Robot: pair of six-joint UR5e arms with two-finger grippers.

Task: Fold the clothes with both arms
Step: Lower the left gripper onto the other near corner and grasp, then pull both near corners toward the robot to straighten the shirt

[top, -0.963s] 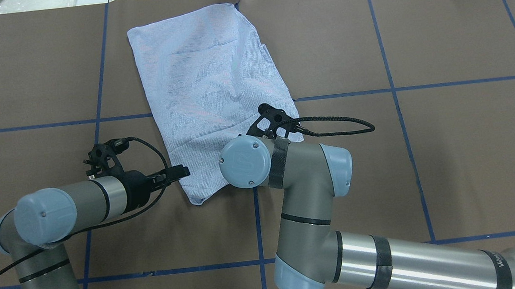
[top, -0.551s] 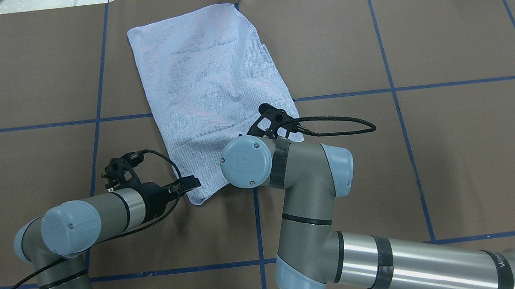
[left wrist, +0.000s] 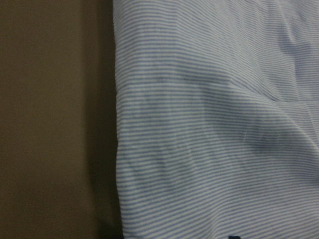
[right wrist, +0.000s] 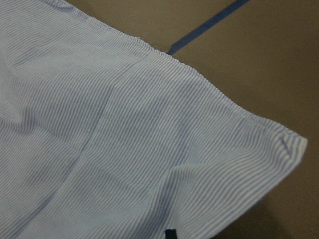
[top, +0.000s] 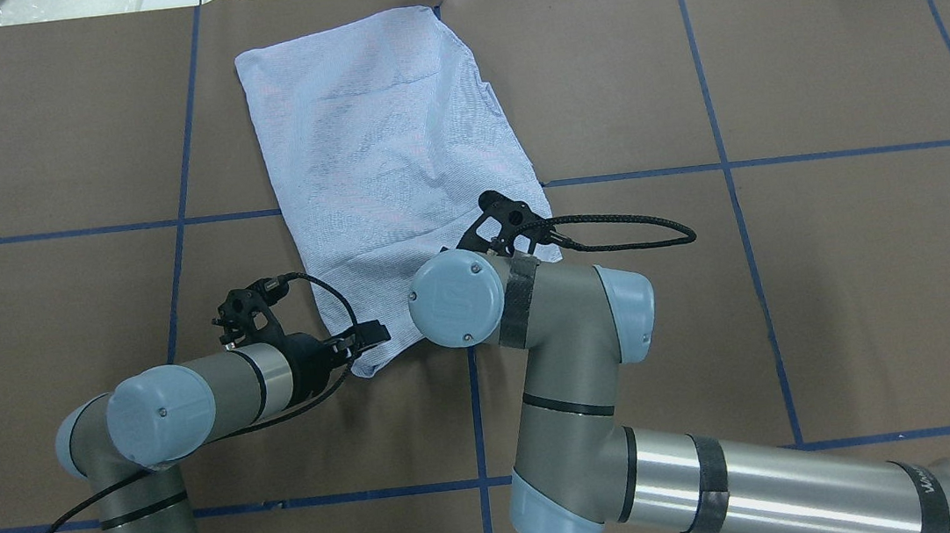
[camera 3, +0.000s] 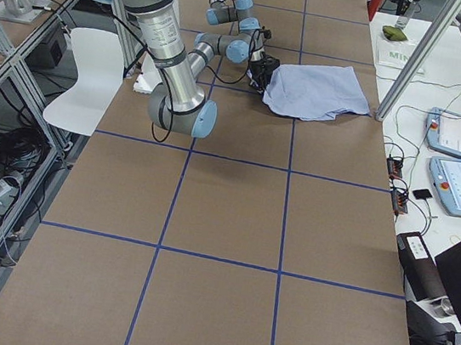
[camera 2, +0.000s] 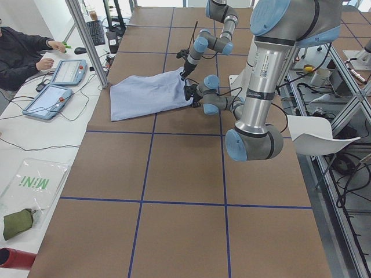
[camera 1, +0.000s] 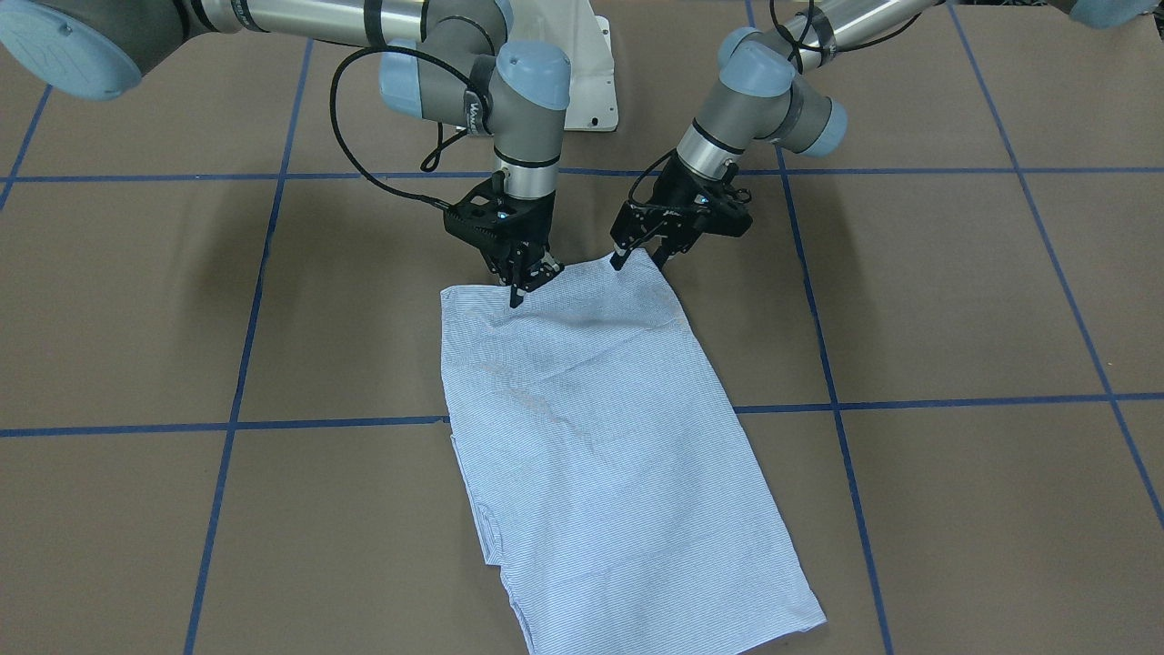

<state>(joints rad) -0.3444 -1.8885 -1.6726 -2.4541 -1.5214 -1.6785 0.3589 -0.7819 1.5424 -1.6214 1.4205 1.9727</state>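
Light blue-and-white striped cloth shirt (camera 1: 600, 437) lies flat on brown tabletop (camera 1: 955, 300); left tool (camera 1: 639, 261) spread, straddling robot-side corner, likely to pinch it; right tool (camera 1: 516, 289) on other robot-side corner, closed, likely pinching it; both seem placed to lift that edge.

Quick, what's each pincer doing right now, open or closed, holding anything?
Left pincer: open at the shirt corner, holding nothing.
Right pincer: tips down on the shirt's near edge; shut, most likely pinching it.
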